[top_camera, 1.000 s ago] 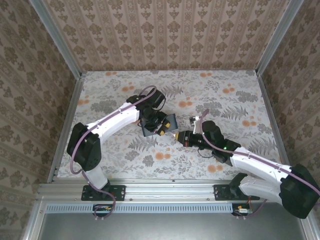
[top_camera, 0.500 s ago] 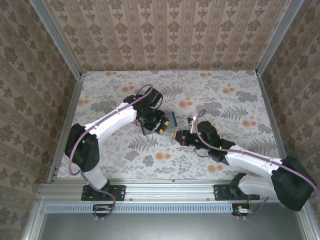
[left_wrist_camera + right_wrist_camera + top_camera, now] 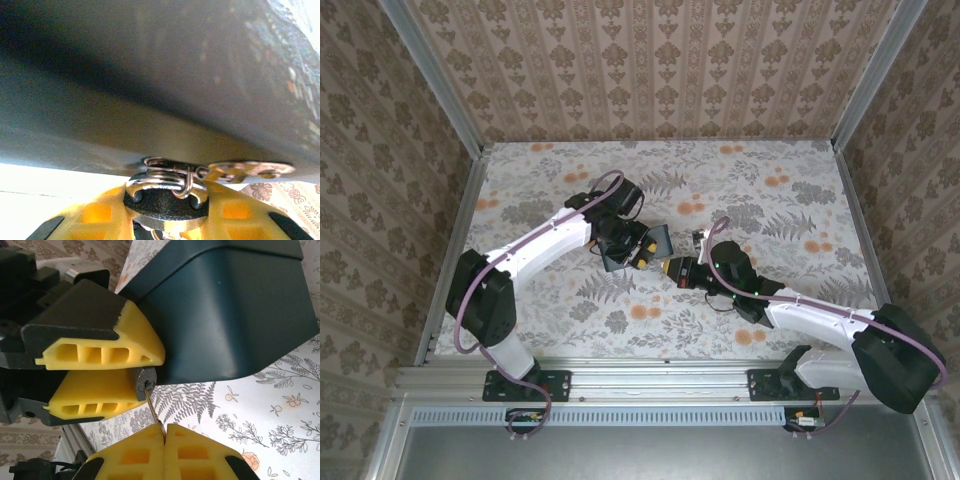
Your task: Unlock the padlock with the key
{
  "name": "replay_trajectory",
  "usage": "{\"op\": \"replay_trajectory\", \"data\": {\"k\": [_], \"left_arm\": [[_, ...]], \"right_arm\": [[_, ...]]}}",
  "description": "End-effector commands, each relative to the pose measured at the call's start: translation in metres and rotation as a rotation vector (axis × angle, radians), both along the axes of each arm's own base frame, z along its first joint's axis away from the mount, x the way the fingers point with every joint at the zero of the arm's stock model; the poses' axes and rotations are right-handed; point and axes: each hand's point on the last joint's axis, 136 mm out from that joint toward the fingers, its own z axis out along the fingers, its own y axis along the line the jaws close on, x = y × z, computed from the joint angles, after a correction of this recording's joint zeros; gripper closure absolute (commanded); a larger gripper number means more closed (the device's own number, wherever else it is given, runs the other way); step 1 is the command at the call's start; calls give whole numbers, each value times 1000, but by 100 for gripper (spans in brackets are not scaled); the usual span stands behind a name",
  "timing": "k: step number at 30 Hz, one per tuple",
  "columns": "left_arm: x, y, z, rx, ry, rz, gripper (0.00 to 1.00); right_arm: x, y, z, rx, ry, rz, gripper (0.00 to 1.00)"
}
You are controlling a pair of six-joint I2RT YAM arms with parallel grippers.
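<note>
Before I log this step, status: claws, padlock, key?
Left claw grips padlock. Right claw shut on key, tip at padlock. Blue tin attached at shackle.

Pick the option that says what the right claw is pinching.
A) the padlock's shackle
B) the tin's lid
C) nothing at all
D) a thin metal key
D: in the right wrist view the right claw is shut on the key, whose thin shaft runs up to the end of the padlock clamped in the left claw.

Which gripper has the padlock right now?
The left gripper, clamped on the dark padlock at the blue tin; the right gripper pinches the thin key instead.
</note>
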Motion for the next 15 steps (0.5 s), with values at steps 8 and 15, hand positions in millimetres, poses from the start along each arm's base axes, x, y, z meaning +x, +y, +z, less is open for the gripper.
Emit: {"op": "replay_trajectory", "data": {"k": [8, 15], "left_arm": [[-2, -2, 19, -57, -28, 29, 87], [-3, -3, 19, -64, -30, 31, 87]], "right_arm": [[7, 8, 8, 39, -12, -1, 100], [9, 10, 10, 62, -20, -4, 100]]}}
